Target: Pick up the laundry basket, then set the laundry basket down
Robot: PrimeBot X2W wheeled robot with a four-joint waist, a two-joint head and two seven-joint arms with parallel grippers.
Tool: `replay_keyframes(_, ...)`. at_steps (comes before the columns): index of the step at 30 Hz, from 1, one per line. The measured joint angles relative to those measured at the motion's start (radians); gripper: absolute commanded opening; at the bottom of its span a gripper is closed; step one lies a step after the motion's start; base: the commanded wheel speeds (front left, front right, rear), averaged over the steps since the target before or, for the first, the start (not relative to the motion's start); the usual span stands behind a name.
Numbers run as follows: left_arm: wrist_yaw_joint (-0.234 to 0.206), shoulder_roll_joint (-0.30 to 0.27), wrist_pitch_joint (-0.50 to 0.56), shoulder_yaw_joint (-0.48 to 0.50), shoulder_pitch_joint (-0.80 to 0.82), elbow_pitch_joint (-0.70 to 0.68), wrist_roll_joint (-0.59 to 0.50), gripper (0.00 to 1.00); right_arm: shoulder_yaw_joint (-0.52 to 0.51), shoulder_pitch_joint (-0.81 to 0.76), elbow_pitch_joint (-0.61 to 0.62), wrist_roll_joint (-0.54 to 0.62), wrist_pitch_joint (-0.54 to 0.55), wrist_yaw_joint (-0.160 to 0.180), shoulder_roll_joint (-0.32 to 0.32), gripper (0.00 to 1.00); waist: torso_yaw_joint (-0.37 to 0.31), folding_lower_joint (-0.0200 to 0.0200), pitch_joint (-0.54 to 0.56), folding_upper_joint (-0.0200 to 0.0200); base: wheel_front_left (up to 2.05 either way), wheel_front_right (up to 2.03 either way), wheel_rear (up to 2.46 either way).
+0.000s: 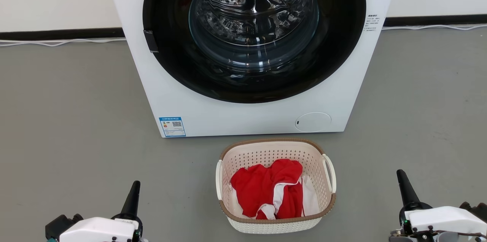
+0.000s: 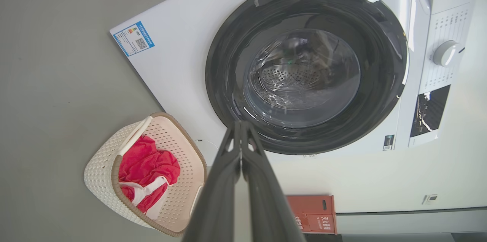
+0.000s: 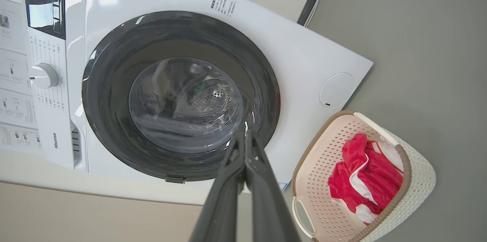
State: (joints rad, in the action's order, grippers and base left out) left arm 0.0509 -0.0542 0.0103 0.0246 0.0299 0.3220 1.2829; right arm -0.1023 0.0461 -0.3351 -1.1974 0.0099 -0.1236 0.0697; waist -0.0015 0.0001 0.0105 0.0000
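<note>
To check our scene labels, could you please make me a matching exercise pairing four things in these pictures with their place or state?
1 laundry basket
2 red garment
3 washing machine
4 left gripper

A shut, holding nothing
B inside the laundry basket
C on the floor before the washing machine
D white, round dark door

Pairs: 1-C, 2-B, 3-D, 4-A
</note>
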Motion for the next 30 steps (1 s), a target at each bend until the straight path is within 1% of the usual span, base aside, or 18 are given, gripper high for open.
replay_keyframes(4, 0.004, 0.001, 0.016, 0.006, 0.001, -0.006, 0.038, 0.0, -0.004, 0.0, 0.005, -0.048, 0.011, 0.0, -0.003, 0.0, 0.0, 0.0, -0.002, 0.0, 0.0, 0.0, 0.0)
replay_keyframes(15, 0.034, 0.007, 0.044, 0.025, 0.004, -0.021, 0.143, 0.0, -0.018, 0.001, 0.027, -0.177, 0.043, 0.0, -0.012, 0.0, 0.001, 0.0, -0.006, 0.0, 0.0, 0.0, 0.0)
replay_keyframes(25, 0.048, 0.011, 0.078, 0.042, 0.021, -0.034, 0.241, 0.0, -0.025, 0.002, 0.041, -0.305, 0.074, 0.0, -0.018, 0.0, 0.001, 0.0, -0.011, 0.0, 0.0, 0.0, 0.0)
replay_keyframes(30, 0.065, 0.013, 0.088, 0.052, 0.021, -0.041, 0.287, 0.0, -0.028, 0.003, 0.05, -0.363, 0.087, 0.0, -0.02, 0.0, 0.001, 0.0, -0.013, 0.0, 0.0, 0.0, 0.0)
